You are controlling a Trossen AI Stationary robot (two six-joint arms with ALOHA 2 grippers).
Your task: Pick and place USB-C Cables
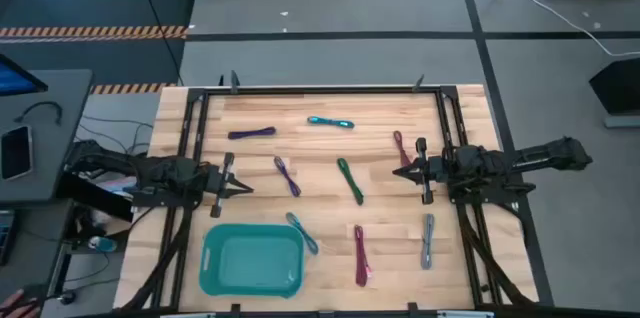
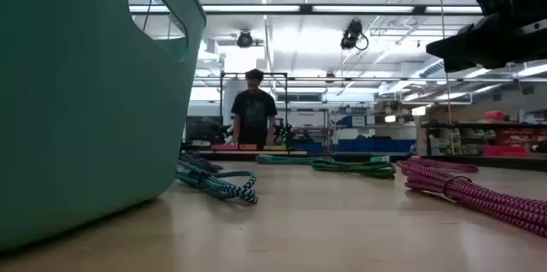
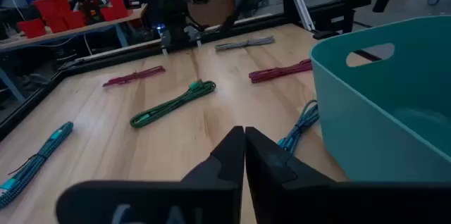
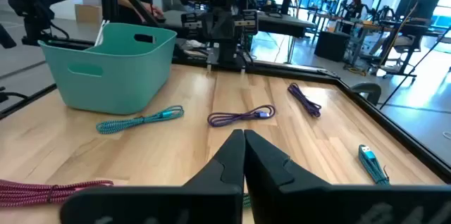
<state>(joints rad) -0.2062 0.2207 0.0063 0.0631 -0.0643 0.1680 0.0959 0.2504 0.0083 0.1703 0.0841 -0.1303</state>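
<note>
Several short USB-C cable bundles lie flat on the wooden table: purple [image 1: 251, 133], cyan [image 1: 330, 122], dark magenta [image 1: 400, 145], a second purple [image 1: 287, 175], green [image 1: 350, 180], light blue [image 1: 302, 232], magenta [image 1: 360, 255] and grey [image 1: 427, 240]. My left gripper [image 1: 248, 189] hovers at the table's left side, shut, pointing toward the second purple cable. In its wrist view the shut left gripper [image 3: 244, 146] faces the green cable [image 3: 173, 103]. My right gripper [image 1: 397, 172] hovers at the right side, shut, beside the dark magenta cable. In its wrist view the shut right gripper [image 4: 244, 146] faces a purple cable [image 4: 241, 116].
A teal bin [image 1: 252, 260] with handle cut-outs stands at the near left, and its wall [image 2: 85, 92] fills the left of the low view. A black frame [image 1: 320, 89] runs around the table. A person [image 2: 254, 109] stands far behind the table.
</note>
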